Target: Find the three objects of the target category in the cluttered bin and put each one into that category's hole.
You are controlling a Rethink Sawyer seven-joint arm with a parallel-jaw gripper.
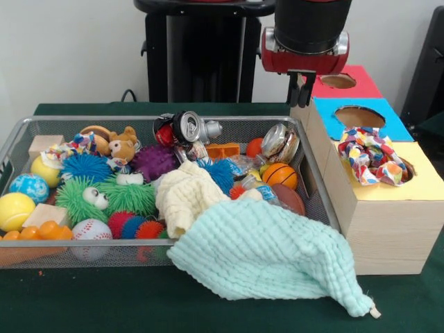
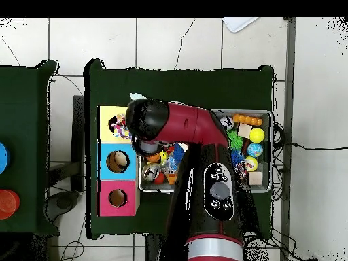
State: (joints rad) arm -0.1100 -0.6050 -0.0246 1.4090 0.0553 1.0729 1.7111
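Front view: gripper (image 1: 302, 91) hangs above the blue-topped box's (image 1: 388, 128) edge, fingers seemingly together, holding nothing.

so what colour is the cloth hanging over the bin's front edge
Plain mint green cloth, waffle textured; clearest in the front view.

Colours, bin & boxes

Wire bin (image 1: 14, 142) silver mesh. Mint waffle cloth (image 1: 267, 260) over near rim; cream cloth (image 1: 186, 196) plain. Ruffled piece (image 1: 374, 154) white w/ red, blue, yellow, green print, on yellow box top (image 1: 423, 182); another like it (image 1: 73, 147) at bin's far left. Blue top (image 1: 388, 125) mid, red top (image 1: 364, 82) far; box sides pale wood. Green spiky toy (image 1: 132, 198), purple spiky ball (image 1: 154, 161), orange basketball (image 1: 279, 175), yellow ball (image 1: 15, 210), white baseball w/ red stitching (image 1: 91, 230). Table (image 1: 83, 298) dark green. Arm (image 2: 183, 126) red & black.
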